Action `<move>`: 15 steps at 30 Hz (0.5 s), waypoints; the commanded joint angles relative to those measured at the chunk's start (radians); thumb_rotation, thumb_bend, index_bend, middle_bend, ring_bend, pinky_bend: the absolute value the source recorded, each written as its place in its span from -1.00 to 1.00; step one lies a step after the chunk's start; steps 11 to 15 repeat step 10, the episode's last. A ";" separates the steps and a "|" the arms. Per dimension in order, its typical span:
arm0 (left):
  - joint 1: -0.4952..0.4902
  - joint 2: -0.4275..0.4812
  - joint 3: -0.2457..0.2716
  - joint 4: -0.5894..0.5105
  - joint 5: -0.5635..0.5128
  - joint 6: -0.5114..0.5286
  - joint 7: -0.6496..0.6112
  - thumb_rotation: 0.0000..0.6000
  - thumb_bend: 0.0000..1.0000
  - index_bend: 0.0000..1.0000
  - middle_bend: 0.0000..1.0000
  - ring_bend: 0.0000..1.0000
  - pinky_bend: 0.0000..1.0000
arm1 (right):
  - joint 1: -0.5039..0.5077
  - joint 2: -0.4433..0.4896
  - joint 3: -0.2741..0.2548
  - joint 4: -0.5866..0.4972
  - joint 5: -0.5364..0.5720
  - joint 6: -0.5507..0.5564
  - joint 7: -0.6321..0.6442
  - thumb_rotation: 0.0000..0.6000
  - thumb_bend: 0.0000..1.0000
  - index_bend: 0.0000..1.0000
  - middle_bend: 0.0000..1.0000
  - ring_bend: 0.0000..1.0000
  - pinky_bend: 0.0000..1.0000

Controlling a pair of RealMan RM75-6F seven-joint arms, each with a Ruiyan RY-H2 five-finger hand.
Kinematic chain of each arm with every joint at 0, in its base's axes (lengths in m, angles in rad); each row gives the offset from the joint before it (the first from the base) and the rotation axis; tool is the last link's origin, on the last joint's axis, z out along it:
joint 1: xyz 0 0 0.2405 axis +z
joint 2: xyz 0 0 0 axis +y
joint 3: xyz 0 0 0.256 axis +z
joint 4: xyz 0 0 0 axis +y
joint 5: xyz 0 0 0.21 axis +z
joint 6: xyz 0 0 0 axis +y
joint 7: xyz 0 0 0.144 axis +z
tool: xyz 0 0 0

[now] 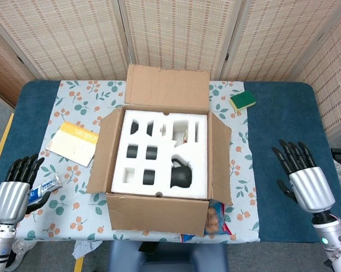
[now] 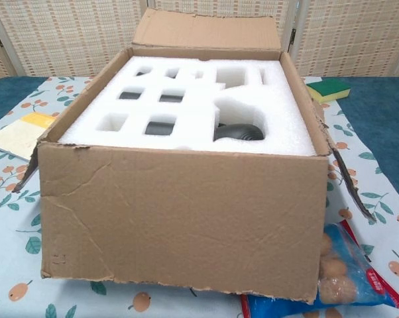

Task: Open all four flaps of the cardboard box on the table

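While all four flaps look folded out, the box (image 1: 162, 164) sits mid-table on the floral cloth (image 1: 74, 96), with its near flap (image 2: 179, 222) hanging down the front, the far flap (image 1: 168, 89) tipped back, and the left flap (image 1: 104, 153) and right flap (image 1: 220, 156) splayed sideways. White foam (image 1: 162, 154) fills the inside, holding a black pot (image 1: 180, 175).

Both hands are well clear of it. The left hand (image 1: 13, 190) hovers at the near left edge and the right hand (image 1: 302, 177) over the blue table (image 1: 278, 113) at the right — each with fingers spread and holding nothing.

The job looks done, so the main risk is disturbing it. The side flaps stand only partly down and could spring inward, and a careless sweep of either arm might knock one shut or shove the box.

A snack bag (image 2: 348, 281) lies partly under the near right corner, beneath the hanging flap, so pressing that flap further could crush it. A small packet (image 1: 45, 186) lies just beside the left hand, a yellow booklet (image 1: 74, 141) sits left of the box, and a sponge (image 1: 242, 101) lies far right.
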 commanded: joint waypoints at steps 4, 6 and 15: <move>0.038 -0.067 0.024 0.093 0.035 0.038 -0.051 1.00 -0.31 -1.00 -0.88 -0.88 -0.76 | -0.189 -0.083 0.009 0.120 0.138 0.102 0.256 1.00 -0.23 -1.00 -1.00 -1.00 -1.00; 0.034 -0.073 0.022 0.102 0.051 0.040 -0.057 1.00 -0.31 -1.00 -0.88 -0.89 -0.75 | -0.200 -0.074 0.006 0.114 0.137 0.105 0.229 1.00 -0.23 -1.00 -1.00 -1.00 -1.00; 0.030 -0.066 0.022 0.102 0.032 0.010 -0.072 1.00 -0.31 -1.00 -0.88 -0.89 -0.75 | -0.215 -0.057 0.013 0.086 0.133 0.111 0.251 1.00 -0.23 -1.00 -1.00 -1.00 -1.00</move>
